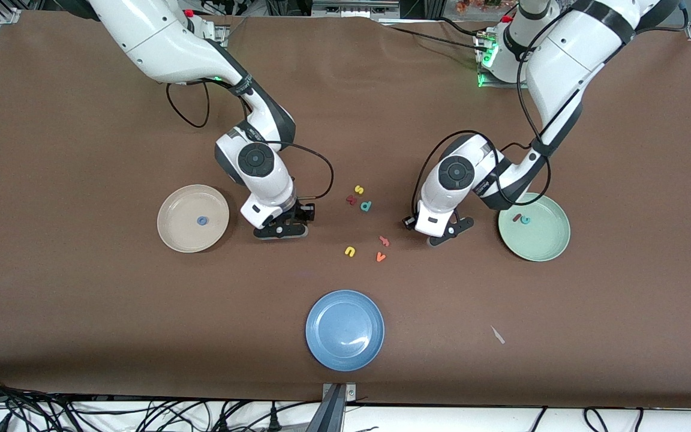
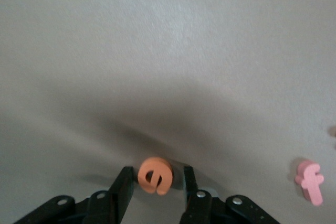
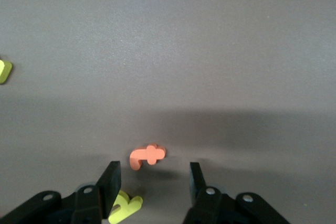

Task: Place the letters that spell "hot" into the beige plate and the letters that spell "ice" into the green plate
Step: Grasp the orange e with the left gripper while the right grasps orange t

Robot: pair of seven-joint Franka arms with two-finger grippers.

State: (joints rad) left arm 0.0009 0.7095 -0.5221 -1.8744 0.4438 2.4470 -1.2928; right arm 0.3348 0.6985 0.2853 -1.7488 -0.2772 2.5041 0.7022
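Observation:
My left gripper [image 1: 446, 233] [image 2: 157, 170] is low over the table beside the green plate [image 1: 546, 249], part open around the orange e [image 2: 155, 175], which stands upright between its fingers. A dark red i [image 1: 517, 218] and a teal c [image 1: 525, 220] lie in the green plate. The blue o [image 1: 202, 221] lies in the beige plate [image 1: 177, 234]. My right gripper [image 1: 282, 230] [image 3: 153, 165] is down beside the beige plate, open. The orange t [image 3: 147, 156] lies just ahead of its fingertips and the yellow h [image 3: 125, 205] beside one finger. The front view hides e, t and h.
Loose letters lie between the two grippers: a yellow s [image 1: 358, 189], a dark red letter [image 1: 351, 200], a teal d [image 1: 366, 206], a yellow u [image 1: 349, 251], a pink f [image 1: 384, 241] [image 2: 310, 182] and an orange v [image 1: 380, 257]. A blue plate [image 1: 345, 330] sits nearest the front camera.

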